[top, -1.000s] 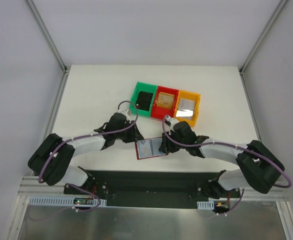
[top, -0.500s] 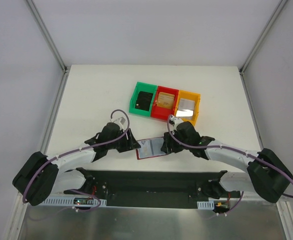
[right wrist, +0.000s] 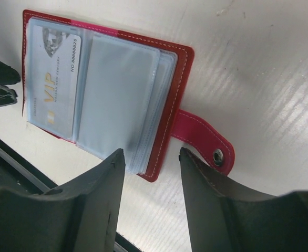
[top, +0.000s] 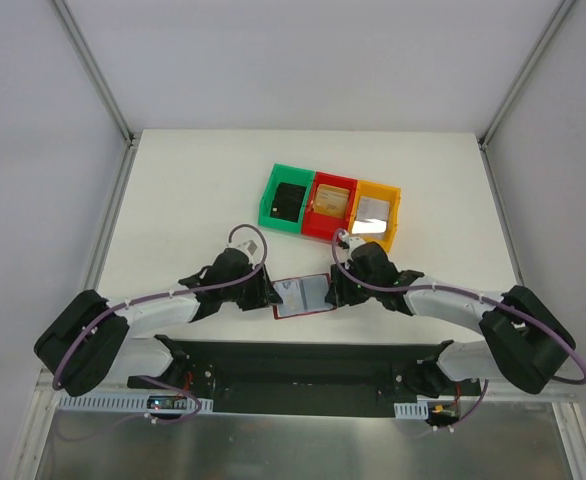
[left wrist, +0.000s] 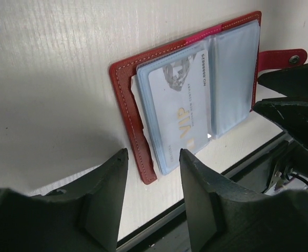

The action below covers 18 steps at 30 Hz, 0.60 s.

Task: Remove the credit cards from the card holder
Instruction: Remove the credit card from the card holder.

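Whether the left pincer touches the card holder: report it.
Cannot tell. The left wrist view shows a corner of the card holder between spread fingers of the left pincer, one fingertip right at its red edge, without plain gap or contact.

The card holder [left wrist: 125, 100] looks like red leather, slightly grainy, with pale stitching. Inside it the sleeves [right wrist: 117, 89] are clear glossy plastic over a smooth pale card [left wrist: 181, 100]. Its tab [right wrist: 195, 132] carries a shiny metal snap [right wrist: 217, 154]. Under it the table [left wrist: 49, 58] is matt white and finely ribbed.
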### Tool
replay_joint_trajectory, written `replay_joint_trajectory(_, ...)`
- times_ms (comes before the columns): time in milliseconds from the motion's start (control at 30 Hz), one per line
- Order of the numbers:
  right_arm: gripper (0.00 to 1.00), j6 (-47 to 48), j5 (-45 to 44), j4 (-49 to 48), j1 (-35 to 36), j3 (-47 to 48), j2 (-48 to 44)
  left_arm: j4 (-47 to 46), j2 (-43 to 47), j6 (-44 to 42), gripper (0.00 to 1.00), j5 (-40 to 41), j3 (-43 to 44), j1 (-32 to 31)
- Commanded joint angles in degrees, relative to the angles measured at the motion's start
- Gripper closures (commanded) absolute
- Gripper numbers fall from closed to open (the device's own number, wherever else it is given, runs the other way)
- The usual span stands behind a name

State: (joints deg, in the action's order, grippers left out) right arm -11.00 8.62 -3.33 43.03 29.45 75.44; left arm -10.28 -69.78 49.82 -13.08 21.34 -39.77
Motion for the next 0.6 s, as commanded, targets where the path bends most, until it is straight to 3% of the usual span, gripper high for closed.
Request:
replay_joint_trajectory(0,0.53,-2.1,2.6,-3.3,0.0,-0.3,1.5,-0.1,-2.9,-2.4,0.58,0.8,3.3,-0.1)
replay_joint_trajectory(367,0.6,-5.2,4.4,-6.2,1.1,-2.5,0.7,-0.4,-6.4,-4.5,0.66,-0.9,6.3,4.0)
replay_joint_trajectory(567,0.52,-3.9,1.3,-1.6,0.5,-1.6,-2.7,1.7,-4.1,-5.1,0.59,-0.5,5.6,4.3)
